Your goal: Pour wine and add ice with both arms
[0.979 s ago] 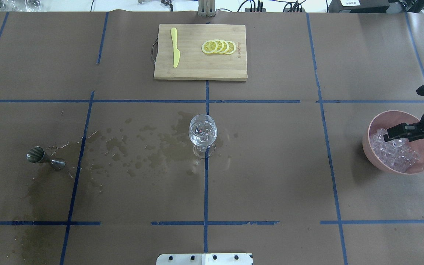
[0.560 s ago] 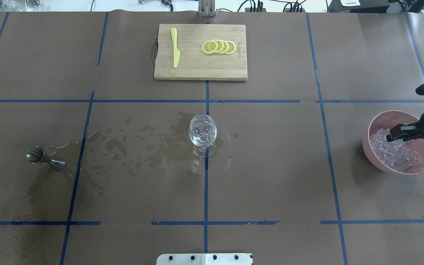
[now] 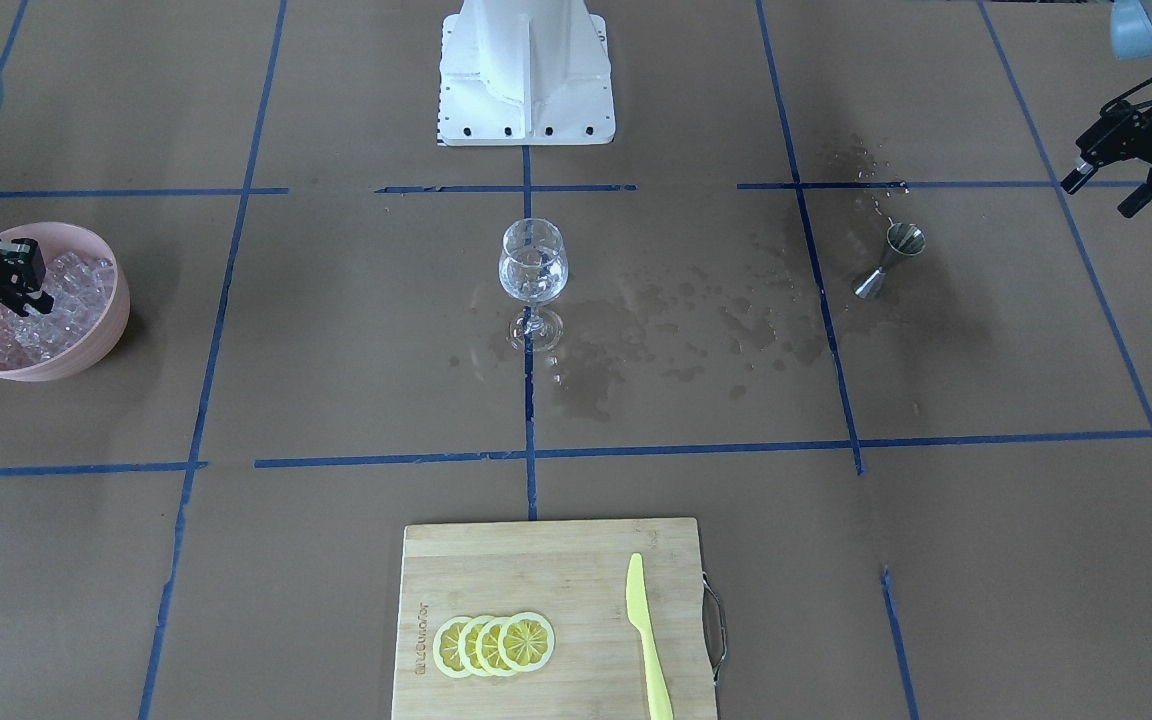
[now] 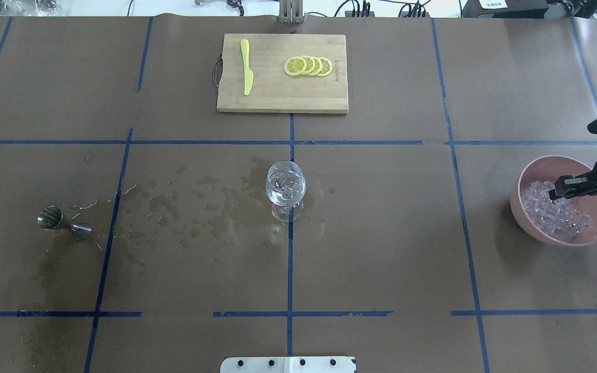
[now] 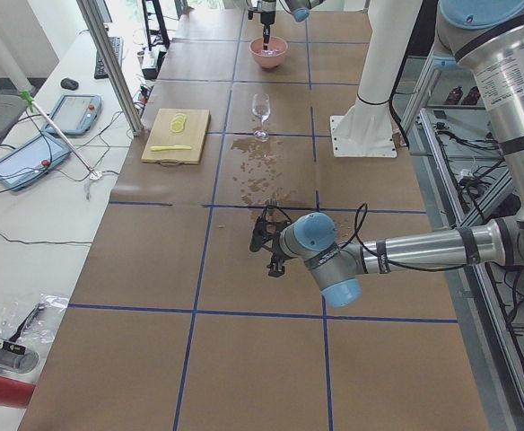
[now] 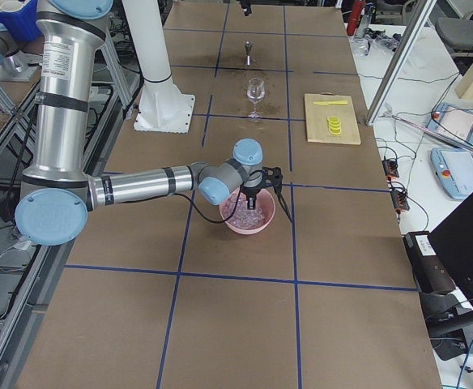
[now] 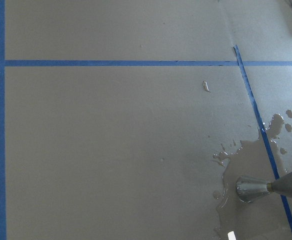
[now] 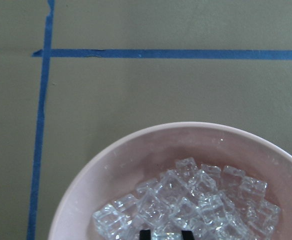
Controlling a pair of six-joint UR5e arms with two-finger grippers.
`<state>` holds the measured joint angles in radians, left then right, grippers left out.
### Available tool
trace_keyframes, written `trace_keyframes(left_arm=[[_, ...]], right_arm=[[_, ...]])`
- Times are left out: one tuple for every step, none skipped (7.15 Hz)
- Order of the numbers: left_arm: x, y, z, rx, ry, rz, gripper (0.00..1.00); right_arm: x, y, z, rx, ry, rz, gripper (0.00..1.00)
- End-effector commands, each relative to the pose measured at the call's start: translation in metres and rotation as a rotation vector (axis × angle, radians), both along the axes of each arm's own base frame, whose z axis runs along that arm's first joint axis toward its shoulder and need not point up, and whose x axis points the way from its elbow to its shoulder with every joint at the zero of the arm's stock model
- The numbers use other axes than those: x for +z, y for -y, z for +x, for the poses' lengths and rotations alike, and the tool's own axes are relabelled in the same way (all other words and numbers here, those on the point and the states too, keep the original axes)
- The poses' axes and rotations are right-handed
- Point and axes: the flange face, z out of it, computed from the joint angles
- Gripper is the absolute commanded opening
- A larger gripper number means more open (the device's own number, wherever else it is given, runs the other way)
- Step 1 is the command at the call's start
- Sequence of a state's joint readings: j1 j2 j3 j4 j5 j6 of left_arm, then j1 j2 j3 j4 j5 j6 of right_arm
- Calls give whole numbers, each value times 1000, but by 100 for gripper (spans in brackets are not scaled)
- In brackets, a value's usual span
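Brown paper (image 4: 381, 233) covers the table, marked into squares by blue tape (image 4: 360, 142). The ice (image 8: 186, 205) lies heaped in a pink bowl (image 8: 111, 150) at the table's end, and the right gripper (image 8: 164, 235) dips into the heap from above. Its fingertips (image 8: 144, 234) stand a little apart among the cubes; whether they pinch one cannot be told. The bowl's rim rings the gripper with room on every side.

Well away from it, midway between the two grippers, the wine glass (image 3: 533, 265) stands upright on a tape line, with the wine (image 3: 532, 285) low in its bowl. Bare paper lies open all round it.

The left gripper (image 3: 1101, 197) hangs over the opposite end of the table, spread and empty. Near it a steel jigger (image 4: 62, 223) lies on its side at the edge of wet stains (image 4: 210, 207) that run toward the glass.

Farther out, a wooden board (image 4: 282, 93) carries lemon slices (image 4: 309, 66) and a yellow knife (image 4: 246, 66). A mark (image 4: 337, 71) burnt into the board and the white lettering on the left gripper are too small to read. A side desk (image 5: 29, 162) holds tablets and cables.
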<state>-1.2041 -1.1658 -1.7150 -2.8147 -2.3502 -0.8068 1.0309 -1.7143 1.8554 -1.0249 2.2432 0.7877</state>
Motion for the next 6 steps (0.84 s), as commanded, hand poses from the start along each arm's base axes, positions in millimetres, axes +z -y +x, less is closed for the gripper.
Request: trace_keyframes(left_arm=[[0,0,0,2,0,1,100],[-1,0,0,0,-2,9,100],[-1,2,-1,-20,5,19,100],[0,4,-2,-37,15,23,100],[0,4,-2,-37,15,22,100],[0,4,-2,-37,15,22,100]], right_arm=[[-100,21,-5,83,77,-15,0],[-152,31,-29,126,138,-71,0],[-200,27,-75,159,210,-161,0],[-256,20,-120,177,285,-217,0],[-304,6,-162,201,332,-274,0],[-362,-12,-205,215,347,-316,0]])
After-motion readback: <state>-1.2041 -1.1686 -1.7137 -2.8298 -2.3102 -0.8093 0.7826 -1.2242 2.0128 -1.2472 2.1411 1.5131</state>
